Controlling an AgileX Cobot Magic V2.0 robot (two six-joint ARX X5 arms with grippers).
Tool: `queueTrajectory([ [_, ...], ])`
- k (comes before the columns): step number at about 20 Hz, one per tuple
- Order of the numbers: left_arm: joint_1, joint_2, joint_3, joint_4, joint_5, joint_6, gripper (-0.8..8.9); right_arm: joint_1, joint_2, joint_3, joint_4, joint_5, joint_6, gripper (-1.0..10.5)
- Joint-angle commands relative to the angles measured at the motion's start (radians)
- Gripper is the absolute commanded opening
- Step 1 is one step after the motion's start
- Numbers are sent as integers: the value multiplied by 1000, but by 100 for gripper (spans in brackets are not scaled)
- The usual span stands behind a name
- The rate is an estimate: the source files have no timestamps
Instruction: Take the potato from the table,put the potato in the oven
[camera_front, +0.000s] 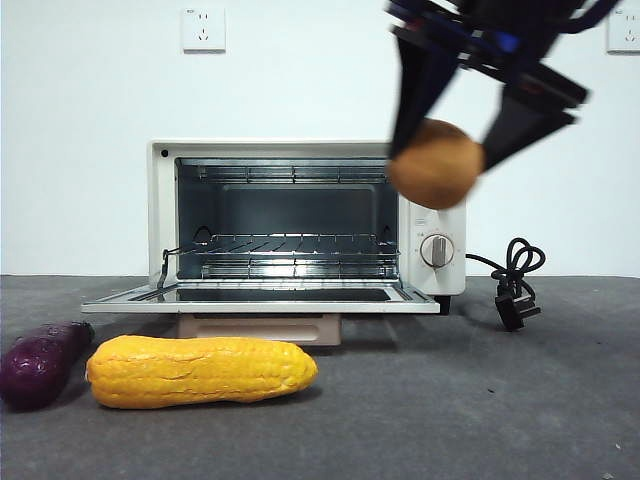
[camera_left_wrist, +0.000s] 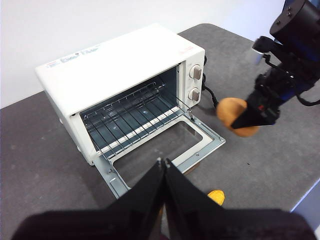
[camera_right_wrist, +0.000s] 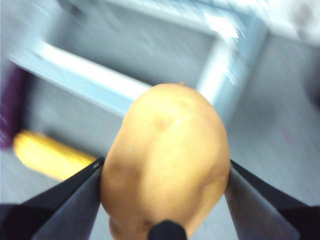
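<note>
I have the right gripper (camera_front: 437, 150) clamped on the potato (camera_front: 435, 163), held high beside the oven's (camera_front: 300, 215) knobs to clear its dropped door (camera_front: 260, 297). The left gripper (camera_left_wrist: 164, 165) waits, jaws together, nearer the door.

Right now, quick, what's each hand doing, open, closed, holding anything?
Left hand: closed, empty, waiting in front of the open oven.
Right hand: closed on the potato, held in the air beside the oven's knobs.
</note>
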Motion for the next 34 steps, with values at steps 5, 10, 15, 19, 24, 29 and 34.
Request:
queueTrajectory([
  [5, -3, 0, -6, -15, -2, 2, -8, 24, 179, -5, 407, 9, 119, -16],
  [10, -3, -1, -6, -37, -2, 2, -8, 23, 332, 13, 650, 82, 201, -16],
  [15, -3, -1, -6, -74, -2, 6, -8, 18, 436, 56, 820, 197, 267, -16],
  [19, -3, -1, -6, -82, -2, 6, -8, 8, 481, 56, 867, 323, 309, -15],
  [24, -3, 0, -6, -88, -1, 6, -8, -3, 493, 56, 879, 315, 308, 227],
  [29, -3, 0, -6, -99, -1, 6, -8, -4, 493, 56, 880, 312, 309, 545],
  [34, -3, 0, -6, -114, -2, 6, -8, -3, 467, 56, 871, 285, 310, 545],
])
